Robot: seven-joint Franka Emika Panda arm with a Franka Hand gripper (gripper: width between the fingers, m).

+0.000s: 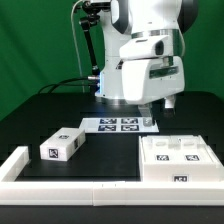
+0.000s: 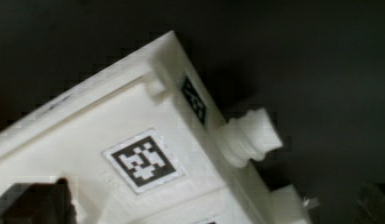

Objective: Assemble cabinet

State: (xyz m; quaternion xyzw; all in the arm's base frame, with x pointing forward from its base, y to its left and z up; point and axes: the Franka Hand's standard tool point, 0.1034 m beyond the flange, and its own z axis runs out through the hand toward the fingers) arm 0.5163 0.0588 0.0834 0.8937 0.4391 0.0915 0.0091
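Just above the bench [image 1: 60,115], the jaws hang behind the cabinet [image 1: 180,160], which sits below them and nearer the camera; they stand wide open and hold nothing. A drawer block [image 1: 62,145] lies well off to their side, at the exterior view's left. A clean grasp likely means squaring to the part's flat faces and keeping clear of the peg [image 2: 251,135].

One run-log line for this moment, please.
arm raised near marker board | cabinet exterior view's right | small block exterior view's left | gripper open, empty
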